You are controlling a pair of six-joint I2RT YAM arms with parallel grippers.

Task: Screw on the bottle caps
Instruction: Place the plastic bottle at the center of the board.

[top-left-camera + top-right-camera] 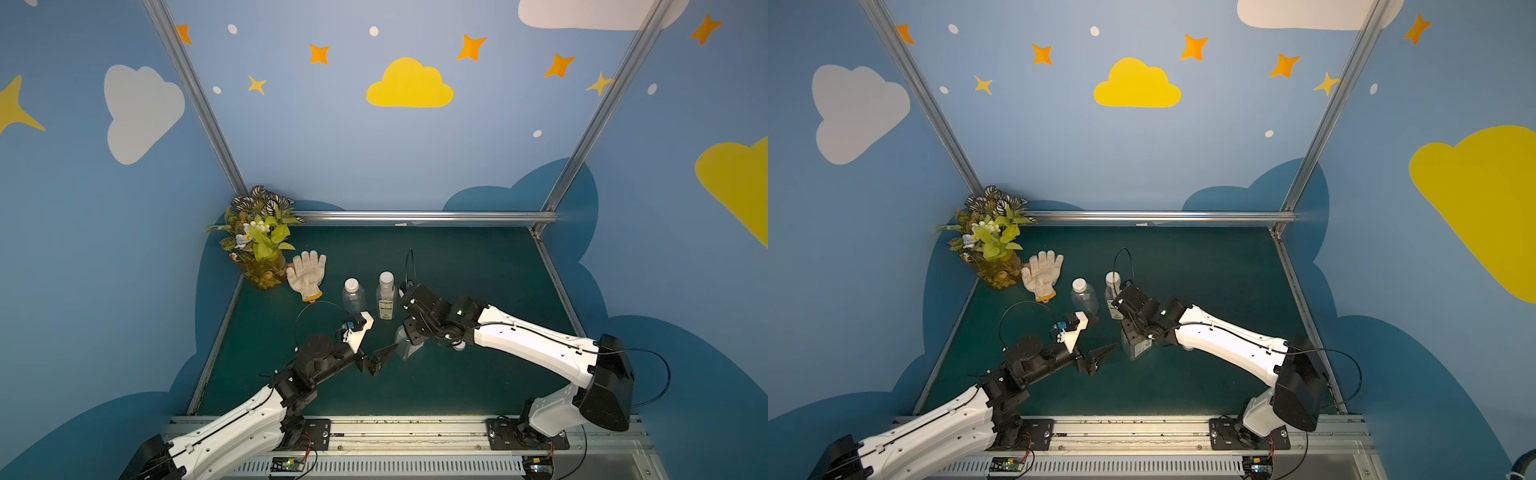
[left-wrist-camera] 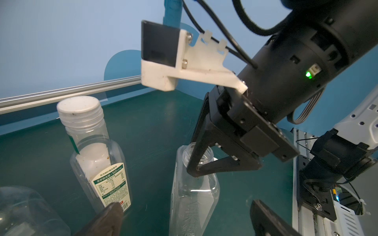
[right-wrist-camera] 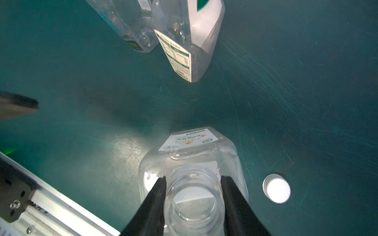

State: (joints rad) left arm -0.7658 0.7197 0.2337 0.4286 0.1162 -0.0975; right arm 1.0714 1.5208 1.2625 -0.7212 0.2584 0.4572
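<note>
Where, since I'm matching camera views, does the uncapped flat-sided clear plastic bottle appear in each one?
In a top view: uncapped flat-sided clear plastic bottle, lower middle.
In a top view: the bottle, lower middle, slightly left.
Left wrist: the bottle, lower centre, upright.
Right wrist: the bottle, bottom centre, right gripper flanking its neck.
Shared landmark: slim labelled clear bottle with white cap, in all four.

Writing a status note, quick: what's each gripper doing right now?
Left gripper: open, empty.
Right gripper: shut on the neck of the uncapped bottle.
</note>
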